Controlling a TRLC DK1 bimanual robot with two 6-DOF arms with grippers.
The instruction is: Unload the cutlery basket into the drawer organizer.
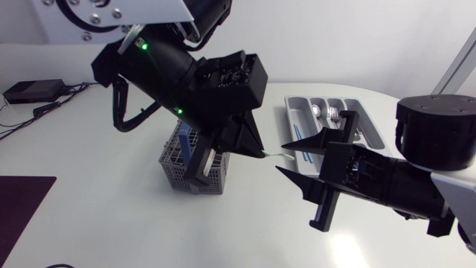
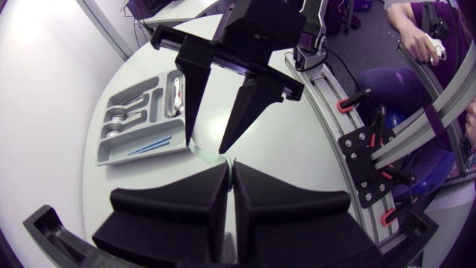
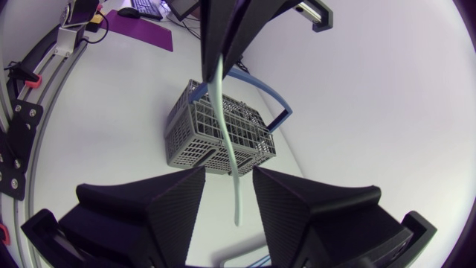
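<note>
My left gripper [image 2: 232,165] pinches a thin, pale green piece of cutlery. My right gripper [image 3: 229,175], spread wide, should take its free end.

A white desk [image 1: 111,223] with a rounded far edge carries a grey cutlery basket [image 1: 172,168] near its middle, a grey drawer organizer [image 1: 291,112] well apart to the right, a dark purple mat [image 1: 18,205] at the left edge, and a small black box [image 1: 33,91] at the far left corner
</note>
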